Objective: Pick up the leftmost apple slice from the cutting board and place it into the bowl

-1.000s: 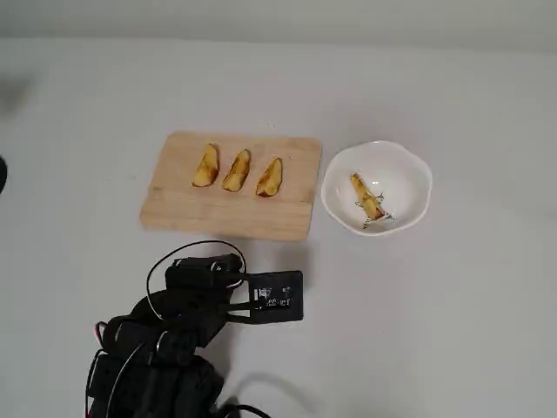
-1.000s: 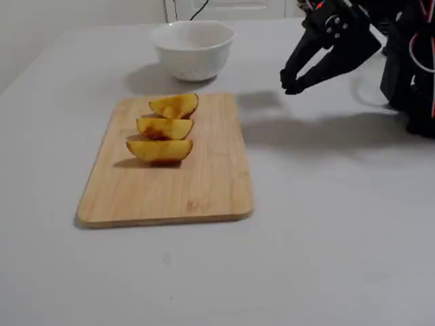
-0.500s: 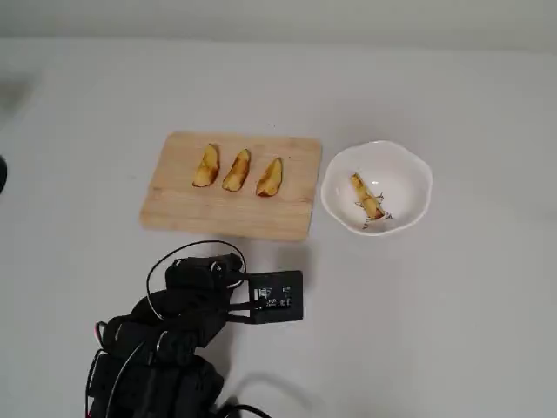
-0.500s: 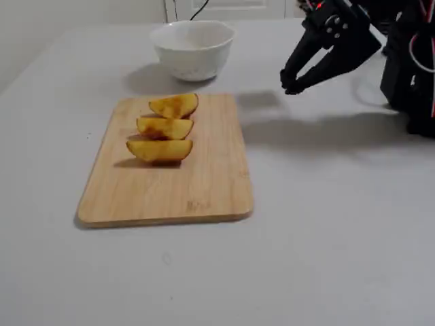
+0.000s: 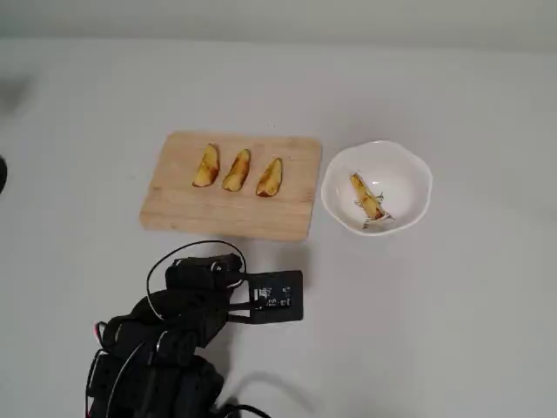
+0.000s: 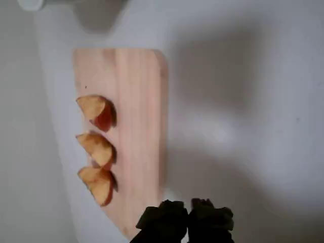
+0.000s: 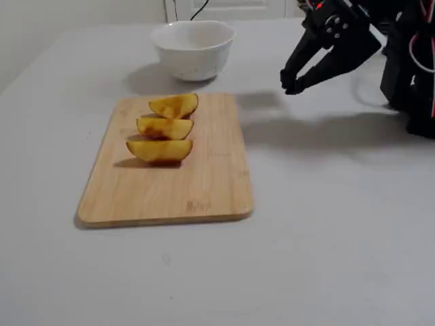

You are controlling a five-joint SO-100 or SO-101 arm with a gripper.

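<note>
The arm (image 5: 165,348) is black throughout, built of blocky plastic segments. A thin black cable (image 5: 165,261) loops out from it in the overhead view, beside a small dark circuit board (image 5: 277,296) with pale markings. In the fixed view, red and white wires (image 7: 416,37) run along its body, and the tapered jaws end in rounded black tips.

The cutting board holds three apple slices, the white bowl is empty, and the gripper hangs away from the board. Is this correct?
The bowl is not empty: the overhead view shows one apple slice inside. The rest holds: three slices on the cutting board, the gripper apart from it.
</note>
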